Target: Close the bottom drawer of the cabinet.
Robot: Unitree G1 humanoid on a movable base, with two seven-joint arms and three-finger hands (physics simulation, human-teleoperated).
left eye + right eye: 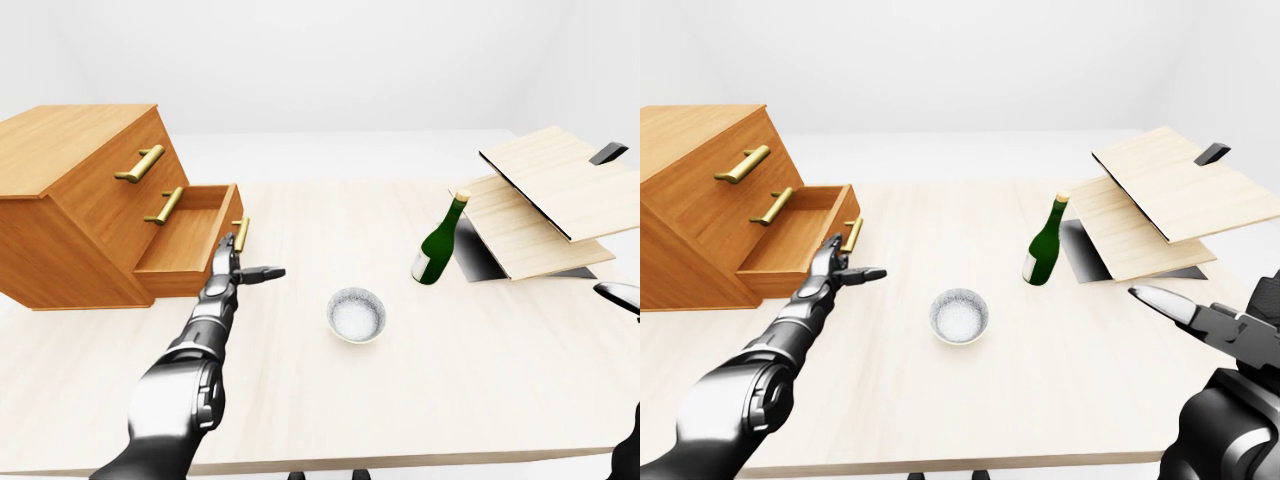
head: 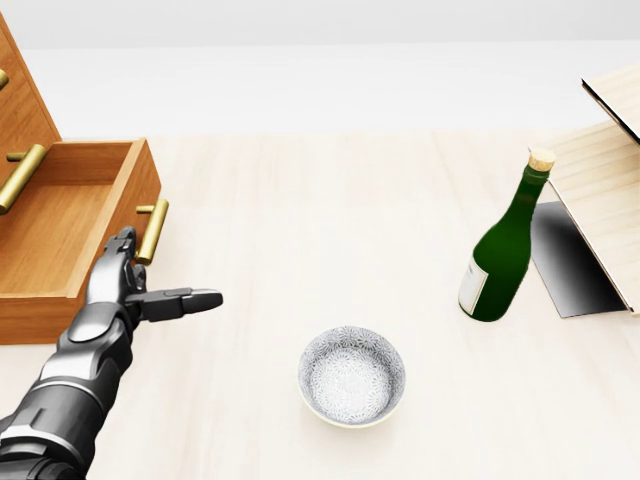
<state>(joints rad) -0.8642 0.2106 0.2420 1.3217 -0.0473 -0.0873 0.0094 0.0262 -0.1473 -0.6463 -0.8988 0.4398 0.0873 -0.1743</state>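
Pale wood table (image 2: 330, 200). Cabinet (image 1: 70, 200) at left; bottom drawer (image 1: 185, 240) part out. Left hand (image 2: 125, 285) spread wide, fingers flat against the drawer front beside its handle (image 2: 151, 231), apparently placed to push. Right hand (image 1: 1200, 318) open, idle.

A wooden cabinet (image 1: 75, 215) is sitting at the left end of the table, its two upper drawers shut. Its bottom drawer (image 1: 190, 240) is standing partly pulled out, showing a bare wooden inside, with a brass bar handle (image 1: 240, 234) on its face.
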